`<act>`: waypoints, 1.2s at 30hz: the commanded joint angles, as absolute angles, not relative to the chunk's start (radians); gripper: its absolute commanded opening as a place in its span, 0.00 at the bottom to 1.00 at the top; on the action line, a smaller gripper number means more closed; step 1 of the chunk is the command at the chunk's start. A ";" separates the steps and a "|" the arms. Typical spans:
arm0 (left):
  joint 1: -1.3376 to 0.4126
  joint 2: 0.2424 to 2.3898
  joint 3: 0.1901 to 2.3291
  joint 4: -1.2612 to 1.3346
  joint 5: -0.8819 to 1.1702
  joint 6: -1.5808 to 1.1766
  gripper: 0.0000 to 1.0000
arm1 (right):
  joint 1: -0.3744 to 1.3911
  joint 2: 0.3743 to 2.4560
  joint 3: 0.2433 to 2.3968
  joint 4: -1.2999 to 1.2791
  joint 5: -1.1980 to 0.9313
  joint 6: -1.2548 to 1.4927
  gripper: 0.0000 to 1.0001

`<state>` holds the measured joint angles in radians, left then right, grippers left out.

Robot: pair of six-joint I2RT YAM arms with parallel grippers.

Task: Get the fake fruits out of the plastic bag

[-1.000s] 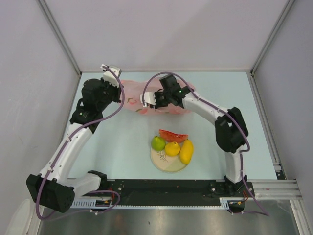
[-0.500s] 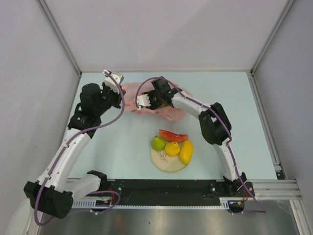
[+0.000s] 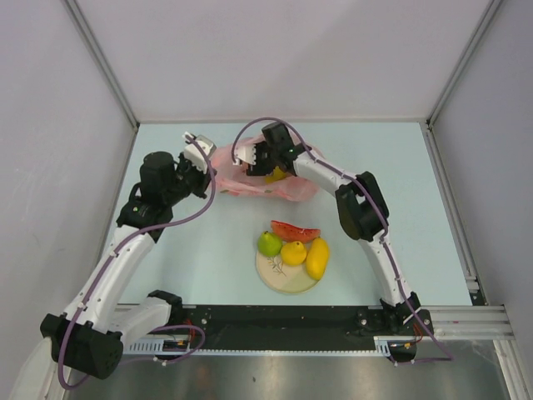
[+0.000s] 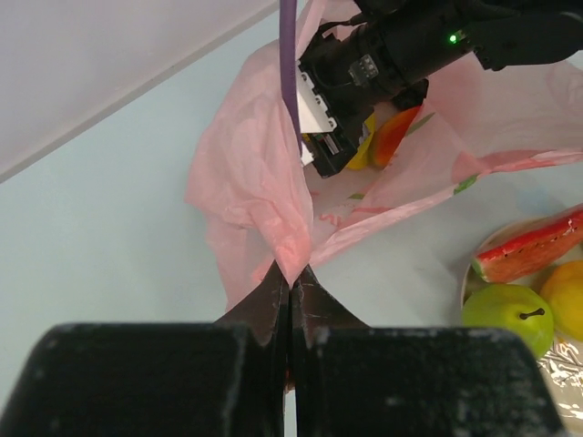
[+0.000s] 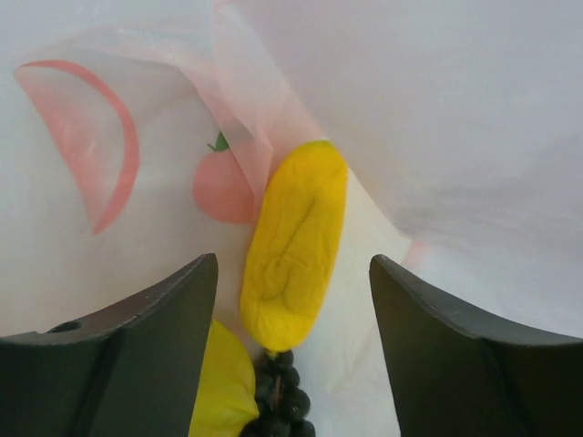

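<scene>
The pink plastic bag (image 3: 297,188) lies at the back of the table. My left gripper (image 3: 202,160) is shut on its left edge and holds the mouth up, as the left wrist view (image 4: 293,273) shows on the bag (image 4: 248,182). My right gripper (image 3: 253,166) is open inside the bag. In the right wrist view it (image 5: 292,264) straddles a long yellow fruit (image 5: 293,244), without touching it. A dark grape bunch (image 5: 284,401) and another yellow fruit (image 5: 223,391) lie below it. A red-orange piece (image 4: 396,135) shows inside the bag.
A cream plate (image 3: 277,280) stands near the front middle. On it or at its rim are a green pear (image 3: 268,243), a lemon (image 3: 293,252), a mango (image 3: 317,257) and a watermelon slice (image 3: 294,230). Grey walls enclose the table.
My right gripper has moved left and deeper into the bag's mouth. My left gripper has shifted a little toward the front right, still holding the bag's edge. A yellow fruit now shows in the opening.
</scene>
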<state>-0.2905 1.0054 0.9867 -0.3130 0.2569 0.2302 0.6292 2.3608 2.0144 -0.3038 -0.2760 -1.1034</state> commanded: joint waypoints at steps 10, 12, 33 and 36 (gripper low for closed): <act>-0.296 0.992 0.979 -0.316 0.305 0.238 0.00 | 0.614 2.621 2.348 -0.278 -0.207 -1.017 0.72; -0.295 0.994 0.966 -0.313 0.290 0.229 0.00 | 0.614 2.620 2.336 -0.262 -0.209 -1.043 0.66; -0.295 1.158 1.020 -0.112 0.187 0.072 0.01 | 0.621 1.967 1.793 -0.299 -0.538 -0.854 0.23; -0.296 1.172 1.037 -0.110 0.161 0.074 0.00 | 0.623 1.870 1.731 -0.310 -0.554 -0.835 0.22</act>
<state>-0.2905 1.1664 0.9691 -0.1810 0.1909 0.1028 0.6243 2.0087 1.7958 -0.2749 -0.4767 -0.9028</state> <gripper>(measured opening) 0.006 0.341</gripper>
